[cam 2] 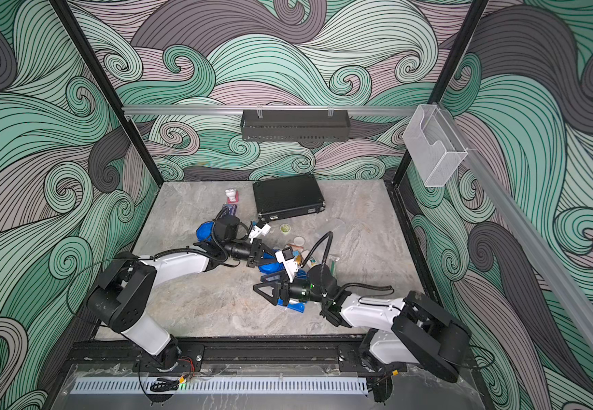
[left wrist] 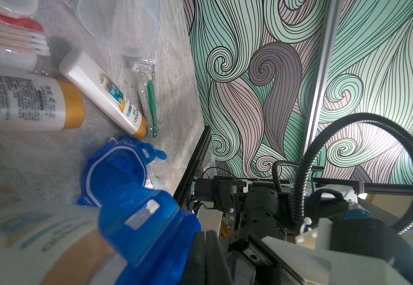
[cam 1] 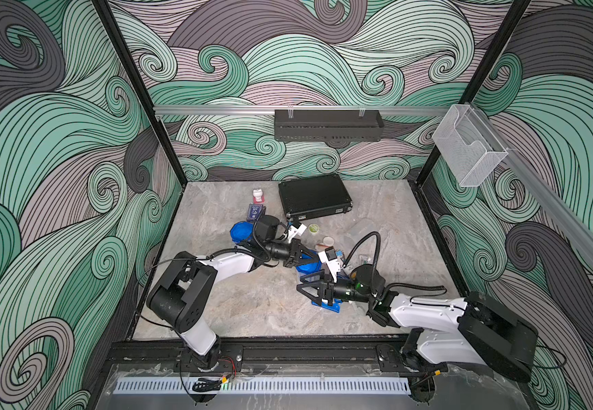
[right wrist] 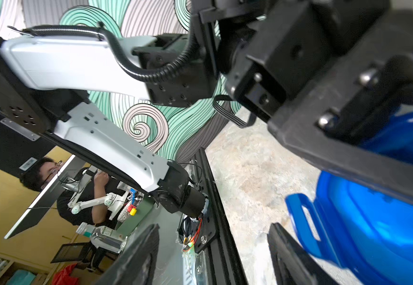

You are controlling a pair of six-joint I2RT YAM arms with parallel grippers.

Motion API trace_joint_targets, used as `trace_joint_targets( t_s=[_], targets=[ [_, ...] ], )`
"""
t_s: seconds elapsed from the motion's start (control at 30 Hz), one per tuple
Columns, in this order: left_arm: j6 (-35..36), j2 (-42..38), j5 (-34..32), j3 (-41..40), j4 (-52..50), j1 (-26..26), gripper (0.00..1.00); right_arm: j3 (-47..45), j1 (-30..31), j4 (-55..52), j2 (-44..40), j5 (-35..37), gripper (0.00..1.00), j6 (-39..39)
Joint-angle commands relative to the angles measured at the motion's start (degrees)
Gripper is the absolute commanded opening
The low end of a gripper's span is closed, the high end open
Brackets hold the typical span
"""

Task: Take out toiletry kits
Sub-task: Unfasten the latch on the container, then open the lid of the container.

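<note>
Lidded tumbler [left wrist: 35, 237] stands upright on the table [cam 1: 252, 305] between the arms — likely light, slick, thin-walled, so take the stiff blue lid [left wrist: 151, 222] rim; left gripper [cam 1: 314, 256] closed against it, right gripper [right wrist: 214, 225] open, empty.

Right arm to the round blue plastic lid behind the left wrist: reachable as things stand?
Probably not. The round blue plastic lid lies beyond the left arm, whose forearm and wrist stretch across the straight line from the open right claw; it would have to go over them.
</note>
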Motion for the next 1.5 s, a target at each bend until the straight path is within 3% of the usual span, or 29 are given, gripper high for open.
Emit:
trace_joint_targets(
  t_s=[0.0, 0.3, 0.4, 0.53, 0.77, 0.93, 1.03, 1.17, 1.27, 1.47],
  targets=[
    [3.92, 5.72, -9.76, -4.38, -10.58, -0.96, 0.0, 3.39, -0.42, -0.01, -1.48, -1.74, 0.72, -1.9],
    [6.15, 1.07, -10.69, 1.54, -18.78, -0.96, 0.0, 4.28, -1.8, -30.99, -19.41, -2.55, 0.89, -21.86],
    [7.56, -0.18, -10.91, 5.07, -22.85, -0.96, 0.0, 4.04, -4.49, -35.73, -24.15, -2.57, 0.91, -25.75],
    [9.2, -1.15, -11.12, 9.65, -27.72, -0.87, 0.03, 2.12, -7.42, -33.89, -26.23, -1.7, 0.91, -25.48],
    [11.16, -3.06, -11.18, 16.86, -34.37, -0.86, 0.19, 1.4, -9.94, -36.1, -26.58, 0.93, 0.91, -24.56],
    [13.46, -6.34, -11.96, 21.33, -40.13, -0.36, 0.39, 1.13, -10.65, -36.52, -27.54, 1.97, 0.92, -24.07],
    [14.72, -10.38, -15.46, 19.44, -43.4, 1.06, 0.56, 1.04, -11.11, -37.11, -28.25, 2.18, 0.92, -23.99],
    [14.19, -16.45, -18.96, 12.14, -43.96, 4.32, 0.7, 0.64, -11.4, -37.32, -29.26, 2.42, 0.92, -23.74],
    [11.96, -16.97, -17.82, 6.3, -38.71, 5.48, 0.72, 0.34, -11.58, -37.28, -29.92, 2.43, 0.93, -23.52],
    [10.34, -13.59, -14.23, 3.6, -33.37, 5.5, 0.72, 0.25, -11.67, -37.54, -30.55, 2.29, 0.93, -23.41]
  ],
)
